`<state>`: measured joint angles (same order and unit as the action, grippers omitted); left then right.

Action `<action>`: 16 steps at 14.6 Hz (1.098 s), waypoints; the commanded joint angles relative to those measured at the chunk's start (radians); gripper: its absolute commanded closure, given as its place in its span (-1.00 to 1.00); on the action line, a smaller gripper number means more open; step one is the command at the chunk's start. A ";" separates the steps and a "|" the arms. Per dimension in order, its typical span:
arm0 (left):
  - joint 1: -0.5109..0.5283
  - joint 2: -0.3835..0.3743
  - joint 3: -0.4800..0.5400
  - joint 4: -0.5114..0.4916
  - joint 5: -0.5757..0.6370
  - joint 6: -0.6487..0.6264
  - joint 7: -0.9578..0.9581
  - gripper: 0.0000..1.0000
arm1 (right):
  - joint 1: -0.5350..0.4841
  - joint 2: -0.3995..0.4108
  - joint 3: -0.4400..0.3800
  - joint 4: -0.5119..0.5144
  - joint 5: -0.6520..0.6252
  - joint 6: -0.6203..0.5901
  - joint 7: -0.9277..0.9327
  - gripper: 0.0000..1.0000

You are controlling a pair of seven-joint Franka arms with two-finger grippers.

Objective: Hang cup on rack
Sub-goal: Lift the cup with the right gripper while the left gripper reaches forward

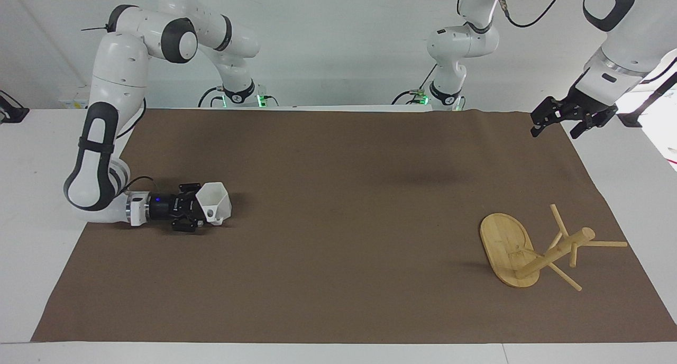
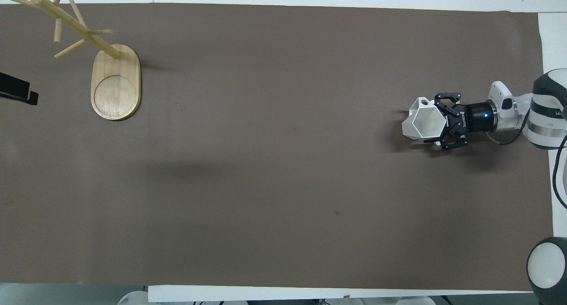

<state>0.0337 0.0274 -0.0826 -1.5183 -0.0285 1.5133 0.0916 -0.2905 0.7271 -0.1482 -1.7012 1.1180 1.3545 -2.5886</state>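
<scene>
- At about 9 o'clock in the facing view, toward the right arm's end of the table, the cup (image 1: 214, 204) stands on the brown mat (image 1: 338, 237). Its mouth is up and its handle hole shows on the side turned away from the robots.
- The right gripper (image 1: 198, 213) lies low and nearly level against the cup. Its fingers are spread, one on each side of the cup wall, and they are not clenched as far as I can see.
- The left gripper (image 1: 574, 121) waits in the air at about 2 o'clock in the same view, over the mat's corner, with its fingers apart and nothing in them.
- The rack (image 1: 534, 250) stands at about 4 o'clock, toward the left arm's end, well apart from the cup.
- I judge the step in hand to be the grasp; the carrying and the hanging are not begun.
- The next move calls for closing on the cup firmly without pushing it away. After that it should be lifted with the handle hole free, because a peg must pass through it.
- The cup is white and looks like smooth plastic, with flat faceted sides that narrow to the base (such faces may slip between the fingers).
- The rack is light bamboo, with an oval flat base (image 1: 502, 242), a thick round post (image 1: 555, 253) and thin pegs slanting outward.
</scene>
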 commanded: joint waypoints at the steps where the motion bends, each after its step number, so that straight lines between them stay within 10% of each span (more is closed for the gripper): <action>1: 0.020 -0.024 -0.014 -0.028 -0.008 -0.007 0.005 -1.00 | 0.005 -0.034 0.001 -0.055 0.020 0.009 -0.031 -1.00; 11: 0.026 -0.026 -0.013 -0.029 0.001 -0.021 0.002 -1.00 | 0.044 -0.041 0.001 -0.077 0.028 0.015 -0.050 -0.90; 16: 0.026 -0.026 -0.013 -0.029 -0.001 -0.016 0.000 -1.00 | 0.048 -0.041 0.001 -0.072 0.051 0.020 -0.024 0.44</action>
<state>0.0425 0.0273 -0.0823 -1.5184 -0.0280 1.4955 0.0912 -0.2440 0.7125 -0.1478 -1.7382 1.1250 1.3553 -2.6205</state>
